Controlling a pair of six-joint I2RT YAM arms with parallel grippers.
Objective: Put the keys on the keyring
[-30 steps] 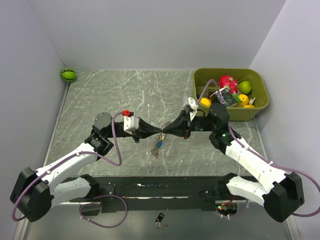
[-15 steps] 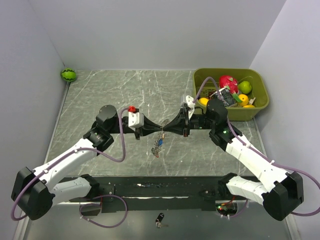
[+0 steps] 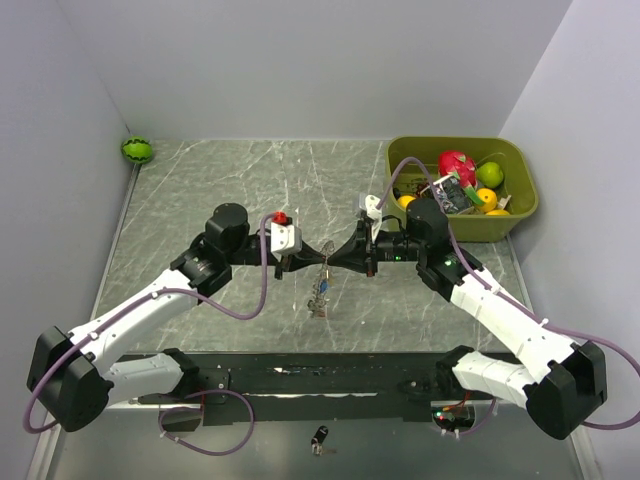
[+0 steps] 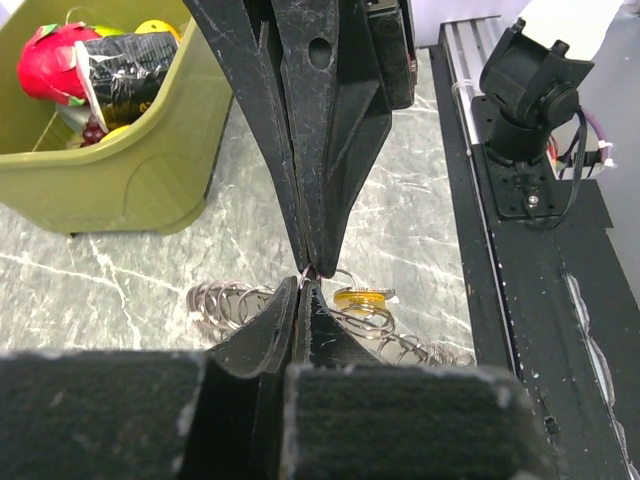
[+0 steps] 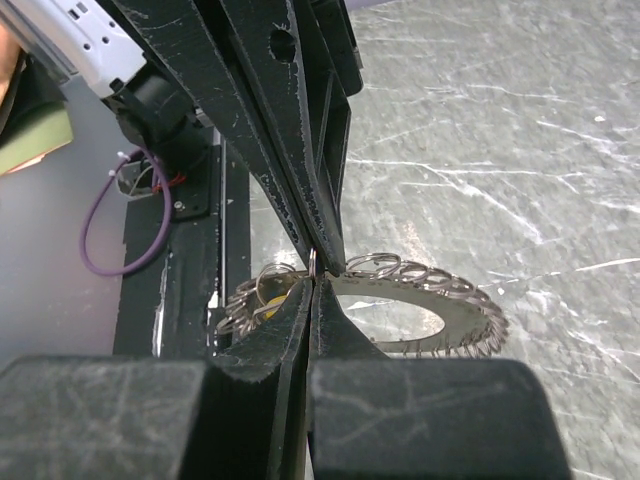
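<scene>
The top external camera sits high above and behind the arm bases, looking down over the whole table [image 3: 200, 190] from near edge to far wall. The left wrist camera rides close behind the left gripper [image 4: 303, 300], facing along its fingers toward the table's right edge and the olive bin [image 4: 130, 170]. The right wrist camera sits just behind the right gripper [image 5: 310, 300], facing the left edge. Both wrist views share the meeting fingertips and the keyring [image 5: 460, 300] below them.
</scene>
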